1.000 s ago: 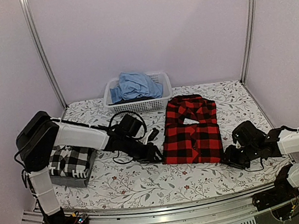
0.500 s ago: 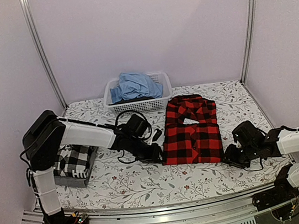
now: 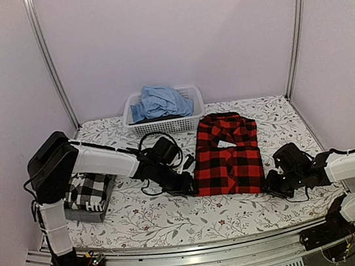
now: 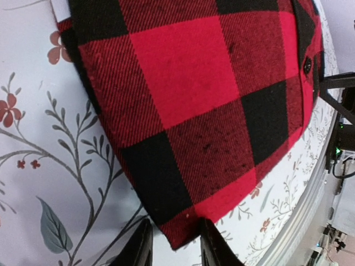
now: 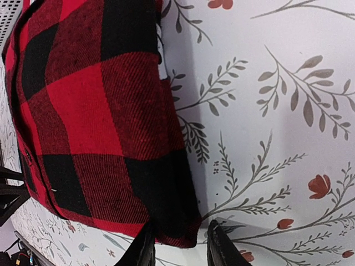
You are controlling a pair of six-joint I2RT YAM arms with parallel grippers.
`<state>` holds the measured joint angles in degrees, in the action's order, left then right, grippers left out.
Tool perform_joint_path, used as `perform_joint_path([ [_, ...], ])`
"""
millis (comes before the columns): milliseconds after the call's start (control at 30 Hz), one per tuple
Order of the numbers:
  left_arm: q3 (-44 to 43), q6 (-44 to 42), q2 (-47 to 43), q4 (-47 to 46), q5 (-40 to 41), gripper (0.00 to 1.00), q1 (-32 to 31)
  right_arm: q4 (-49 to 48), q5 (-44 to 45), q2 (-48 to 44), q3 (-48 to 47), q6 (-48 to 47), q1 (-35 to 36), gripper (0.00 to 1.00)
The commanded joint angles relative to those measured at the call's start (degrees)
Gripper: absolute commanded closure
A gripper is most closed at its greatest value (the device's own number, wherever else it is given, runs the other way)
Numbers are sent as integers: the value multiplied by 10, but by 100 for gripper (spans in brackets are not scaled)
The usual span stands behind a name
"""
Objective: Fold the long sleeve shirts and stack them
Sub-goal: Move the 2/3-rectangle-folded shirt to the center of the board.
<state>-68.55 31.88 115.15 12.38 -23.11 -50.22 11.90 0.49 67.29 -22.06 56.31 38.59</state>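
The red-and-black flannel shirt (image 3: pixel 226 156) lies folded flat on the flowered table, right of centre. My left gripper (image 3: pixel 188 186) is down at its near left corner. In the left wrist view that corner of the flannel (image 4: pixel 188 83) pokes between the left gripper's (image 4: pixel 175 249) open jaws, with a gap on each side. My right gripper (image 3: pixel 269 186) is at the near right corner. In the right wrist view the flannel (image 5: pixel 94 111) corner sits between the right gripper's (image 5: pixel 180 246) jaws, which stand apart. A black-and-white check shirt (image 3: pixel 83 189) lies folded on a dark grey one (image 3: pixel 83 214) at the left.
A white basket (image 3: pixel 192 121) holding blue cloth (image 3: pixel 160 101) stands at the back centre. Metal frame posts (image 3: pixel 49 65) rise at both back corners. The table's near edge rail (image 3: pixel 200 245) runs just in front of both grippers.
The left gripper has come down a little, bringing its jaws around the flannel's corner. The right gripper edged left and its jaws narrowed around the other corner.
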Motion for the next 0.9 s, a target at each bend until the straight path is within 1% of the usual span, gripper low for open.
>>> perform_joint_path([
  [0, -7, 5, 17, 39, -1, 71, -14, -6, 1, 25, -7, -3, 2, 69],
  [267, -3, 20, 22, 25, -17, 80, -16, -15, 1, 31, -5, -5, 2, 75],
  [300, -2, 25, 22, 19, -24, 82, -16, -16, -17, 31, -5, -6, 1, 76],
  [400, -1, 36, 25, 4, -32, 93, -14, -24, -23, 30, -6, -7, 2, 83],
  [467, -6, 38, 26, 1, -30, 99, -13, -27, -23, 30, -8, -9, 2, 89],
  [500, -10, 36, 26, 3, -27, 100, -13, -27, -23, 31, -11, -12, 1, 93],
  [533, -13, 33, 23, 6, -24, 100, -13, -24, -23, 32, -15, -16, 2, 98],
  [567, -15, 30, 20, 10, -23, 100, -13, -19, -24, 32, -18, -17, 2, 100],
  [700, 2, 20, -15, 30, -20, 100, -16, 10, -30, 20, -21, -23, 15, 100],
  [867, 61, 17, -88, 44, -16, 100, -31, 70, -13, -34, -24, 7, 84, 100],
])
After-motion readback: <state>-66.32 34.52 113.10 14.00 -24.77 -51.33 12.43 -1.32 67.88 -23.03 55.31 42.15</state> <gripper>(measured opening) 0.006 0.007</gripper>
